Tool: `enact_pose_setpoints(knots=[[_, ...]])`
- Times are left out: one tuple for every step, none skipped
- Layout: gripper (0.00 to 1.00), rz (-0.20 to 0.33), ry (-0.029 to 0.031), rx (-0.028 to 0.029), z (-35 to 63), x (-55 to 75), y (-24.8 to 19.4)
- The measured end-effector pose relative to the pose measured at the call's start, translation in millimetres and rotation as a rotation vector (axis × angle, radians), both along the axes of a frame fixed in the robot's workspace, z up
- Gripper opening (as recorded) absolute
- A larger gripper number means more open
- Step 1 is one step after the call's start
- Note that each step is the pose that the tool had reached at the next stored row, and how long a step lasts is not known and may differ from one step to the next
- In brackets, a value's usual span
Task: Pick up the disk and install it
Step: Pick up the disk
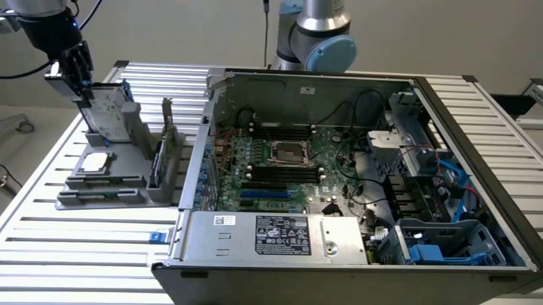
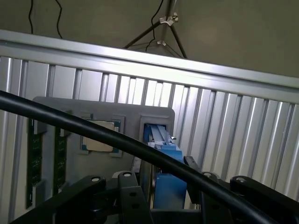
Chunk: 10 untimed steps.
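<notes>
The disk (image 1: 109, 111), silver-grey with a white label and a blue carrier, stands upright in the back slot of the grey holder (image 1: 110, 187) on the exterior view's left. My gripper (image 1: 86, 89) comes down on its top edge, one dark finger on each flat side. In the wrist view the blue carrier of the disk (image 2: 166, 156) sits between the fingers (image 2: 133, 191), and the gripper (image 2: 163, 184) is part open around it. The disk's lower end is still at the holder's slot.
The holder also carries a small square silver chip (image 1: 95, 162) and a thin dark upright card (image 1: 167, 136). An open computer case (image 1: 339, 159) lies to the exterior view's right, with a blue drive cage (image 1: 441, 244) at its near corner. A black cable (image 2: 93, 128) crosses the wrist view.
</notes>
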<state>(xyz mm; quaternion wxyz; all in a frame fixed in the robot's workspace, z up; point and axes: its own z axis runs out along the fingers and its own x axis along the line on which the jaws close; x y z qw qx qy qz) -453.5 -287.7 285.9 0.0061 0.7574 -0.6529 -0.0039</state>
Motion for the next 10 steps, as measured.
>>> enact_pose_setpoints(knots=[[0.48,0.0,-0.0013,0.0001,-0.5,-0.2,0.0],[0.48,0.0,-0.002,0.0001,-0.8,-0.4,0.0],[0.48,0.0,-0.002,0.0001,-0.9,-0.5,0.0],[0.48,0.0,-0.002,0.0,-1.0,-0.6,0.0],[0.48,0.0,-0.0019,0.0,-1.0,-0.6,0.0],[0.48,0.0,-0.002,0.0,-1.2,-0.6,0.0],[0.48,0.0,-0.0019,0.0,-1.2,-0.7,0.0],[0.48,0.0,-0.0018,0.0,-1.2,-0.7,0.0],[0.46,0.0,-0.0017,0.0,-1.2,-0.7,0.0],[0.46,0.0,-0.0018,0.0,-1.3,-0.7,0.0]])
